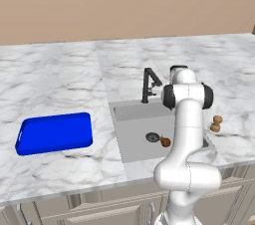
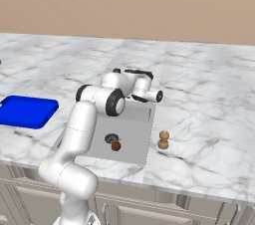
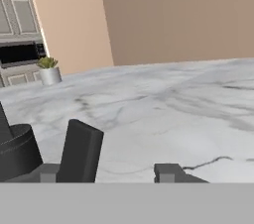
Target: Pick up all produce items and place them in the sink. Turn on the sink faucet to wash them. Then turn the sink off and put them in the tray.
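You see the end effector (image 3: 113, 171) held level just above the white marble counter (image 1: 55, 77), beside the slim black faucet with its upright post and angled spout (image 1: 149, 84). In the hand view its two dark fingers (image 3: 81, 151) stand apart with the faucet's dark upright lever between them, so it is open and grips nothing; the faucet's dark round base (image 3: 17, 151) sits just to one side of the left finger there. Below and in front of the end effector lies the grey rectangular recessed sink (image 1: 134, 139), and on its floor a small orange-brown produce lump with a short stem (image 1: 165, 142) rests touching or just beside the round dark drain (image 1: 152, 137). A tan, two-lobed produce item (image 2: 163, 140) stands on the counter just past the sink's right rim. The bright blue shallow tray (image 1: 55, 132) lies well apart, far to the end effector's left.
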